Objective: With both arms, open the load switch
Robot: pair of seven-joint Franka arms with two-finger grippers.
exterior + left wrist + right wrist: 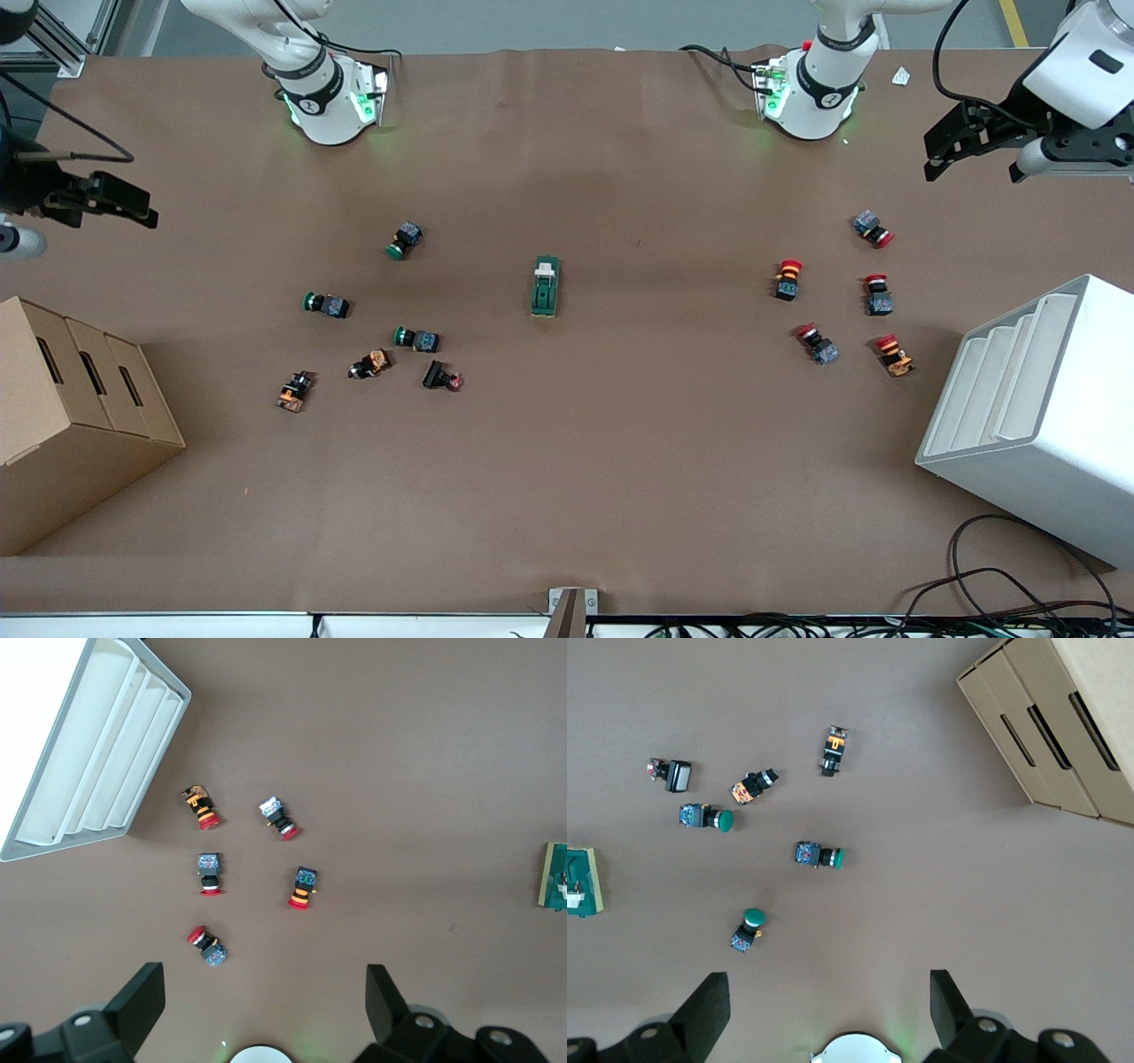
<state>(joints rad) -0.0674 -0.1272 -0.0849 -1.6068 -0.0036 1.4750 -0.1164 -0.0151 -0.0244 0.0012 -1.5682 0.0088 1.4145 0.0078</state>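
Front view: the load switch, a dark green oblong block with a cream lever piece at its end toward the robot bases, lies untouched near the middle of the brown tabletop. Green-capped push buttons are scattered toward the right arm's end, red-capped push buttons toward the left arm's end. A cardboard box sits at the right arm's edge of the tabletop, a white slotted bin at the left arm's edge. The left gripper hangs above the left arm's end of the tabletop, fingers spread apart; the right gripper hangs above the right arm's end, fingers likewise apart, holding nothing.
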